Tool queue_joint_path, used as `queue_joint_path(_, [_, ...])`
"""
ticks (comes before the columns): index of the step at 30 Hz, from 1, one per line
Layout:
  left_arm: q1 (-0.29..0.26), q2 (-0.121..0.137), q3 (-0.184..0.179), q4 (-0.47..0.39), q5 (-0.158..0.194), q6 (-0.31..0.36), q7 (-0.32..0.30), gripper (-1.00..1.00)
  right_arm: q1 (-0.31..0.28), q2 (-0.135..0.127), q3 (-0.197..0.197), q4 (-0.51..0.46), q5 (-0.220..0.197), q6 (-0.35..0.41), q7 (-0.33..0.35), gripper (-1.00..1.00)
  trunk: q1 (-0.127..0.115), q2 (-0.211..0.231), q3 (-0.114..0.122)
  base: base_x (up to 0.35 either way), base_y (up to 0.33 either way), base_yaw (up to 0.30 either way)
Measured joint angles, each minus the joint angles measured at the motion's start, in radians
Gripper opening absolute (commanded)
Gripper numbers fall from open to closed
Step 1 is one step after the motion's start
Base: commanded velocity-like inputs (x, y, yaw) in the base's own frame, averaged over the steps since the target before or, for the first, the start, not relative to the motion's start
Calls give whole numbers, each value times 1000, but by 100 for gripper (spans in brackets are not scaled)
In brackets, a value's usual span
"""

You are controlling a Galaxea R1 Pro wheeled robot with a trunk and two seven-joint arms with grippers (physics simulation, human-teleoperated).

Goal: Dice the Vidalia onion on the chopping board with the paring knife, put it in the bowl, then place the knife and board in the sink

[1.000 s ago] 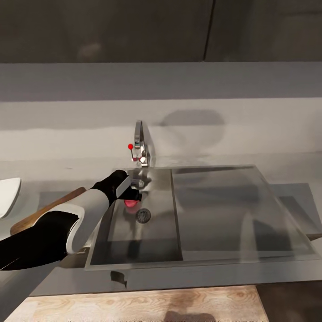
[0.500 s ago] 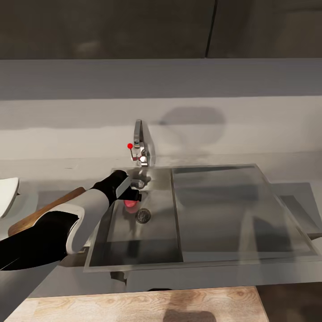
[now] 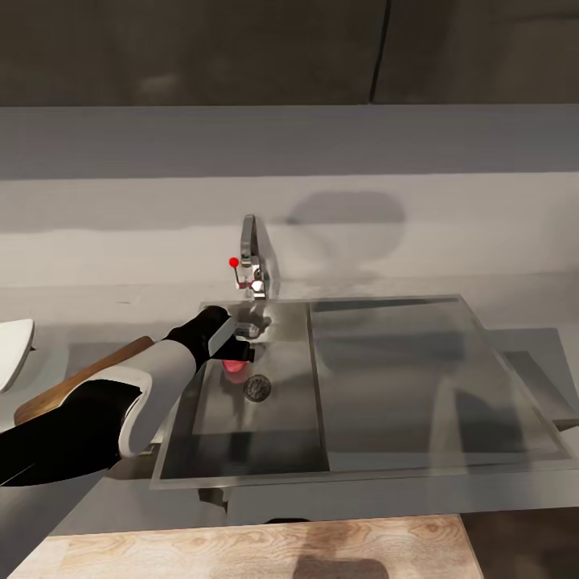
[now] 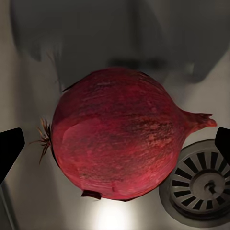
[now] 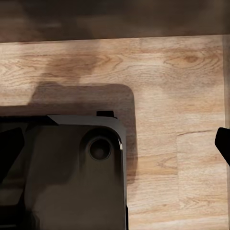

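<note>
The onion (image 4: 117, 134) lies in the sink (image 3: 241, 418) just left of the drain (image 3: 257, 388). The left tool (image 3: 238, 351) hovers over it, fingers apart; lower squarely, then close across its widest part.

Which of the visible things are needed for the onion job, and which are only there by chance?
Belong to the job:
- onion, lying in the sink beside the drain
- left gripper, open around the onion
- chopping board
- bowl
- countertop

Just there:
- tap
- drainboard
- wooden floor
</note>
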Motion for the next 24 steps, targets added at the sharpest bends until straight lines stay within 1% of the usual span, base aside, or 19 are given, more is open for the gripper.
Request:
queue_joint_path(14, [0,0,0,0,0,1,1,100,0,0,0,0,0,0,0,100,0,0,-11,0,0,0])
queue_joint_path(24, [0,-1,0,0,0,1,1,100,0,0,1,0,0,0,0,100,0,0,-12,0,0,0])
